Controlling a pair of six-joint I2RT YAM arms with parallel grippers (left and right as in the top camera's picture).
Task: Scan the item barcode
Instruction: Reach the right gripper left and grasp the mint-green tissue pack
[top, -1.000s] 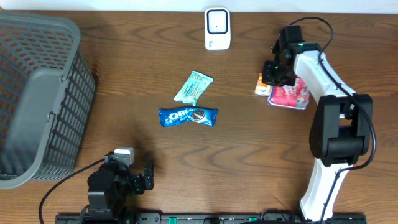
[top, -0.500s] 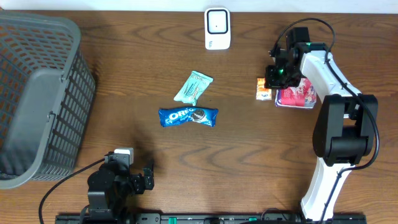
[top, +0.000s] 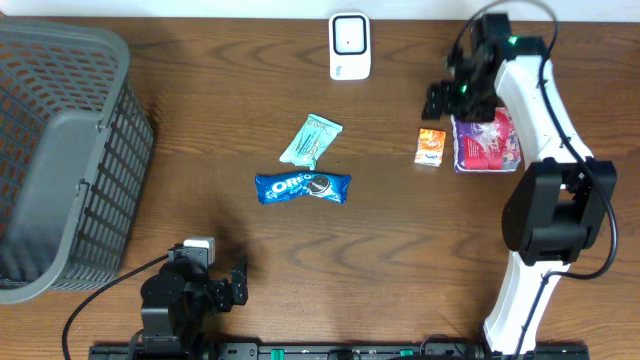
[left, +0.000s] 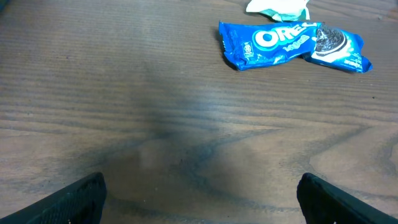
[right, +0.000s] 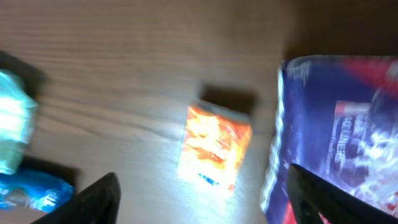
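- The small orange packet (top: 431, 146) lies flat on the wooden surface (top: 200, 100), at about 2 o'clock from the middle of the surface in the overhead view. No tool touches it.
- Just beside it, on its 3 o'clock side, lies a bigger purple and red pouch (top: 487, 142). A narrow strip of wood shows between the two.
- The right tool (right: 200, 176) hangs over these two things, toward 12 o'clock from the orange packet. Its wrist view is blurred, but both fingers (right: 93, 199) stand far apart at the lower corners. The tool is spread wide and holds nothing, and the orange packet is seen on the wood under the gap.
- The white barcode scanner (top: 349, 46) stands at 12 o'clock on the surface, well apart from the orange packet, toward 10 o'clock from it.
- Near the middle of the surface lies a blue Oreo pack (top: 302, 187). A mint-green wrapper (top: 311, 140) lies just beside it at its 12 o'clock.
- A grey basket (top: 60, 150) takes the 9 o'clock side of the surface.
- The left tool (left: 199, 196) is at 7 o'clock, low over bare wood. Its fingers are fully apart and it holds nothing. The Oreo pack is well ahead of it.
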